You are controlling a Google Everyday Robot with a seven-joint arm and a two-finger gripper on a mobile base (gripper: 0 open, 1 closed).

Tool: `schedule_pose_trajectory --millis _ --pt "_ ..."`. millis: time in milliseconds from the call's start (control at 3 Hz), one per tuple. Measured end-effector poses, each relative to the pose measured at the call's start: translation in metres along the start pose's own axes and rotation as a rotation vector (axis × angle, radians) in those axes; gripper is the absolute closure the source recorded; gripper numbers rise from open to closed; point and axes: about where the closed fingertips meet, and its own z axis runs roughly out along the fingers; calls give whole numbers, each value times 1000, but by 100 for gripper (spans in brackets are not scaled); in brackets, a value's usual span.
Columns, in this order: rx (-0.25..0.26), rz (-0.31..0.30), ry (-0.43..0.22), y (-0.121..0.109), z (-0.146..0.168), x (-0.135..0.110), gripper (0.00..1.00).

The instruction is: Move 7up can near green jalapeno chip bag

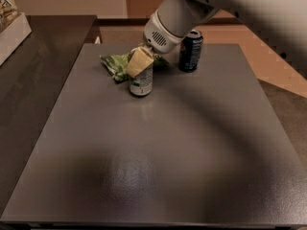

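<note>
The 7up can [140,84] stands upright on the grey table [158,166], silver with green-and-white markings. It stands right beside the green jalapeno chip bag [114,63], which lies flat just behind and to its left, partly hidden by the gripper. My gripper [140,67] comes down from the upper right and is shut on the top of the can. One beige finger [138,61] covers the can's upper part.
A dark blue can [190,51] stands upright behind and to the right of the gripper, near the table's far edge. A darker counter [43,56] runs along the left, with a white tray [12,30] at its far left.
</note>
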Motion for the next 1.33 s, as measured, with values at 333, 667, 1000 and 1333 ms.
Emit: schedule_pose_trajectory --millis 333,667,1000,1333 --pt "39 -19 19 -11 4 -6 84" --pt "69 -48 55 -15 12 -6 59" --pt "68 -50 55 -14 12 -6 36" --pt "67 -52 56 -13 13 -7 13"
